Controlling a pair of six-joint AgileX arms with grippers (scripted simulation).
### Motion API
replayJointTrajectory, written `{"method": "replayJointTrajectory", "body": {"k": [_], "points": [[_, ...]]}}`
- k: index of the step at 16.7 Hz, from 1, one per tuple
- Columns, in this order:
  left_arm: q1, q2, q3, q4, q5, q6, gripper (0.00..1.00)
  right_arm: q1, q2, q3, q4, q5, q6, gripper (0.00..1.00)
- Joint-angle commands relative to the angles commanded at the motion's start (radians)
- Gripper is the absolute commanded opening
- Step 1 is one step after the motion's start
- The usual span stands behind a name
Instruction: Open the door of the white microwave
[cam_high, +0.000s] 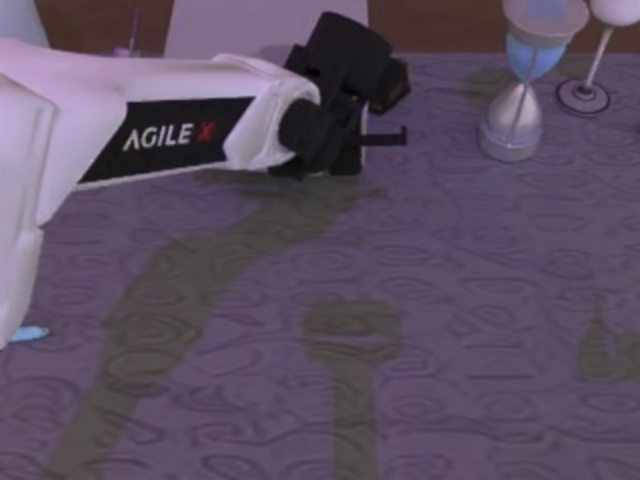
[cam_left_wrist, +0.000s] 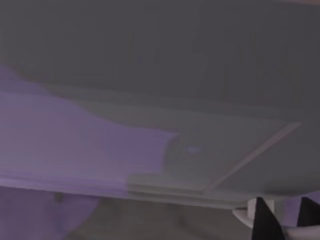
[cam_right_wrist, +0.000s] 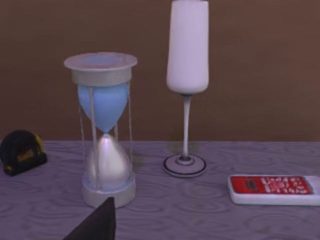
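Left gripper (cam_high: 385, 125) is out at the end of a long reach across the far side of the table, nose pressed up to the white microwave (cam_high: 260, 25), which sits at the back edge, a touch left of centre in the top view. From the left wrist camera its two dark fingertips (cam_left_wrist: 261, 220) stand apart with a gap between them and nothing visibly held, and a small white lip shows just beside one of them, though I can't say it is a handle. The door (cam_left_wrist: 175, 60) fills that view, grey window close in, with the purple-grey interior showing through. I'd judge the arm is lined up to catch the door's edge and swing it, because the door still looks shut. At the near left edge lies a small pale-blue scrap (cam_high: 30, 333), too small to name. Moving right, a black-and-yellow tape measure (cam_high: 392, 85) sits just beside the gripper, near enough to be nudged. Next come the blue-and-silver hourglass (cam_high: 522, 95), the tall white stemmed glass (cam_high: 598, 60) and a red-and-white remote (cam_right_wrist: 272, 189), all upright or flat and well apart from the microwave. Right gripper (cam_right_wrist: 97, 225) is out of the top view, idle and facing that cluster. Underfoot is a purple swirl-patterned tablecloth (cam_high: 450, 300) crossed by long arm shadows, with a plain brown wall (cam_right_wrist: 260, 60) behind.
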Motion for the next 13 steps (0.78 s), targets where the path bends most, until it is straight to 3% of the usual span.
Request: {"method": "replayJointTrajectory", "body": {"k": [13], "points": [[0.004,-0.014,-0.029,0.014,0.01,0.022,0.0,0.0,0.0,0.0,0.0,0.0,0.0,1.0]]}}
